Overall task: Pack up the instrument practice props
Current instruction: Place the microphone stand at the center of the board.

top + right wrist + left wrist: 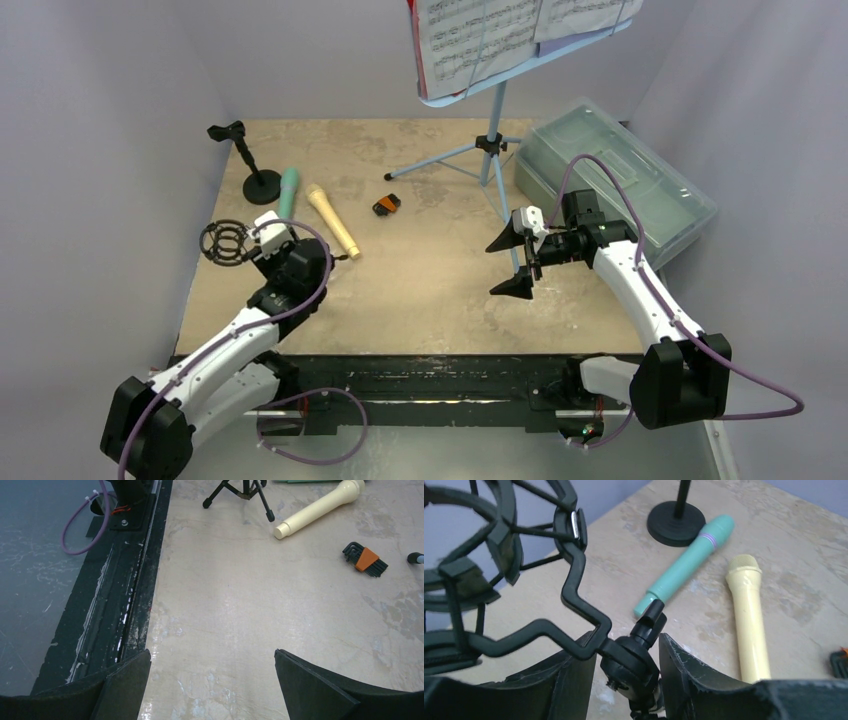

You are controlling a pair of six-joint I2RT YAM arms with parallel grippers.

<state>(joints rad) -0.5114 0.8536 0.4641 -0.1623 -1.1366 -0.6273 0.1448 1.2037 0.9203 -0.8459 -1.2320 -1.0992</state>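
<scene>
Black microphone tripod (574, 580) is at the left side of the table (440, 290), right at the left gripper (626, 647). Its round cage leans up and out to the left. Its thin stem runs down between the two fingers, one on each side of the little black joint. The jaws are partly shut around it, but I cannot tell if they pinch it. The left arm is the near one. The right gripper (211, 655) is wide open, holds nothing, and is well apart. The teal microphone (686, 565) and the beige microphone (749, 620) lie side by side nearby.
</scene>
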